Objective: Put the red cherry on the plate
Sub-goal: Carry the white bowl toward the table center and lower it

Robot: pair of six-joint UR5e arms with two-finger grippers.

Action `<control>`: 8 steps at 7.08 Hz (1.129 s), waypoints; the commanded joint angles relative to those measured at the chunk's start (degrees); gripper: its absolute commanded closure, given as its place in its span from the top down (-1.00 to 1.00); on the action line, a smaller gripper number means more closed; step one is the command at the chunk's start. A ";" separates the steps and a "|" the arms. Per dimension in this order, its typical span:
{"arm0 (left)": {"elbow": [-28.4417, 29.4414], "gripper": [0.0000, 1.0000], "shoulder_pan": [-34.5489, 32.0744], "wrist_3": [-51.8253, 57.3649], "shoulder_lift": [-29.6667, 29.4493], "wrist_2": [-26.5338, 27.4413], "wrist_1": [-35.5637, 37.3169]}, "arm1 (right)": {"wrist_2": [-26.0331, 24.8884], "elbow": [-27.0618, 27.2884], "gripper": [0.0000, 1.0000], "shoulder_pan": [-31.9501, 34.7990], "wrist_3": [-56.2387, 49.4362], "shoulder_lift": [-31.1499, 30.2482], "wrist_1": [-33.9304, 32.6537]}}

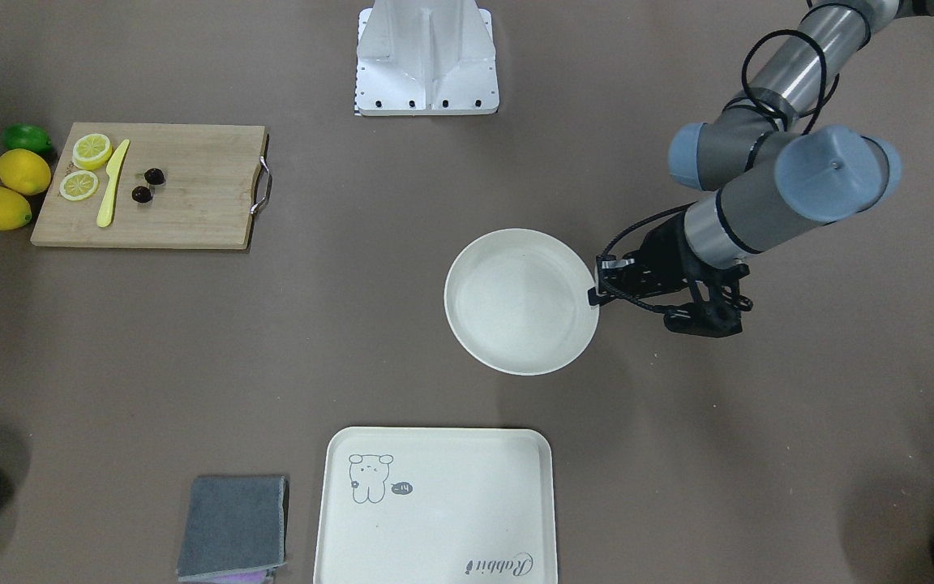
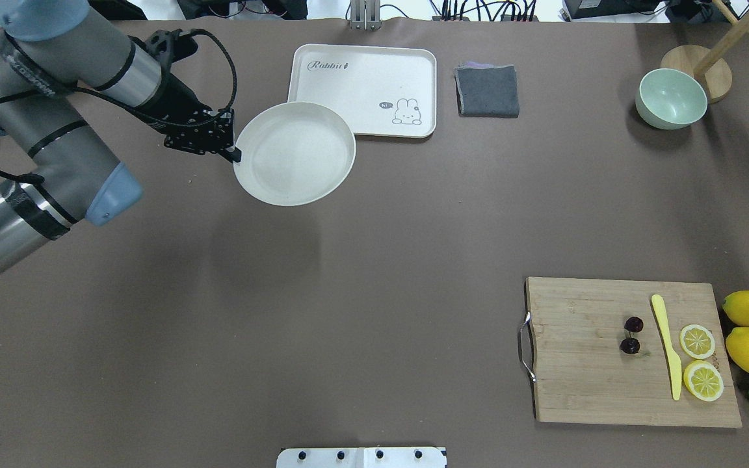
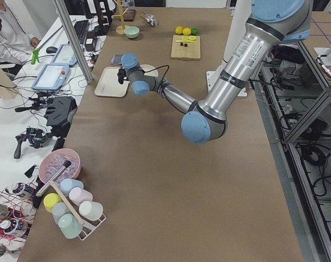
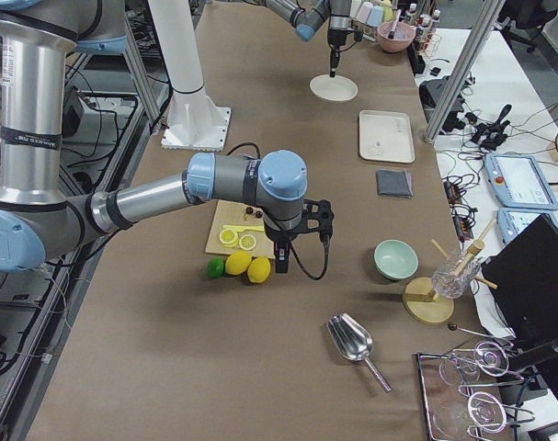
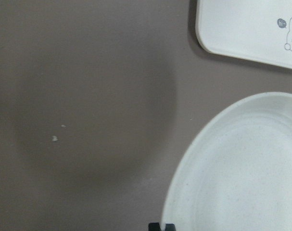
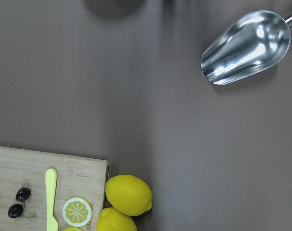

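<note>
Two cherries (image 2: 633, 324) on the board (image 2: 582, 377), pair lined up near-to-far, left of the knife (image 2: 666, 348). Left gripper (image 2: 235, 155) clamps the plate (image 2: 296, 156) rim; right gripper (image 4: 281, 266), empty.

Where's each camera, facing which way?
Front: across table, facing robot, looking down; left arm.
Overhead: behind robot, looking down; left claw grips round off-white plate.
Left side: table's left end; left arm near.
Right side: opposite end; right arm near.
Left wrist: down onto plate.
Right wrist: down onto wooden cutting board, dark red cherries.
Shared: cherries, overhead and right wrist.
</note>
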 commanded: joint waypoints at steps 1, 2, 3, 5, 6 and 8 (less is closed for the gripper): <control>-2.15 -1.00 6.24 -0.21 -1.12 9.10 4.35 | -0.01 0.17 1.00 0.33 0.07 -0.13 -0.18; -2.77 -1.00 8.01 -0.30 -0.77 11.14 4.35 | -0.01 0.17 1.00 0.42 0.07 -0.13 -0.18; -3.04 -1.00 10.20 -0.48 -0.50 13.77 4.35 | -0.01 0.17 1.00 0.51 0.07 -0.13 -0.27; -3.39 -1.00 14.25 -3.46 -0.33 16.79 4.27 | -0.01 0.26 1.00 0.68 0.07 -0.39 -0.35; -3.65 -1.00 15.31 -3.99 -0.32 18.96 4.18 | -0.01 0.26 1.00 0.95 0.07 -0.48 -0.35; -4.01 -1.00 19.26 -5.74 -0.24 22.92 4.09 | -0.01 0.26 1.00 1.21 0.07 -0.83 -0.35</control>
